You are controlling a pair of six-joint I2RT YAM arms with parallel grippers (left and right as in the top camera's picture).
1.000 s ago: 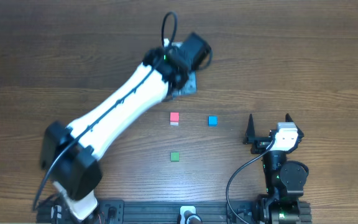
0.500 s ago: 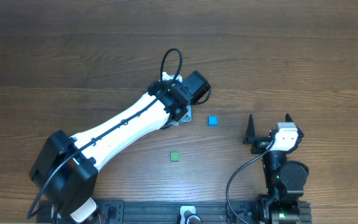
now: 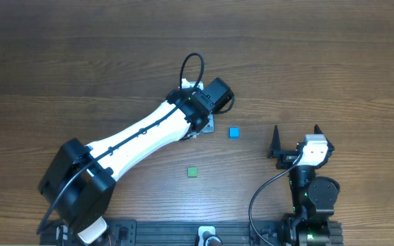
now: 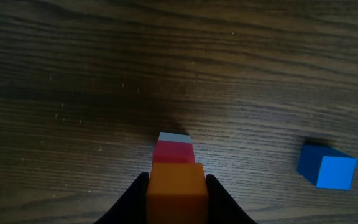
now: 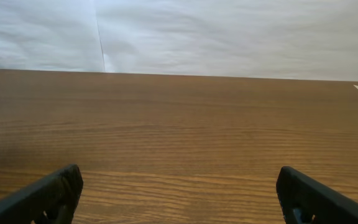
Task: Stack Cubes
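My left gripper is shut on an orange cube, held right over a red cube that rests on a white cube on the table. In the top view the left gripper covers that small stack. A blue cube lies just to its right. A green cube sits nearer the front. My right gripper stands open at the right, high over bare table.
The wooden table has free room at the back and on the left. The left arm stretches diagonally from its base at the front left.
The left arm has drawn back and come down over the red cube, which it now covers in the top view. The right arm has not moved.
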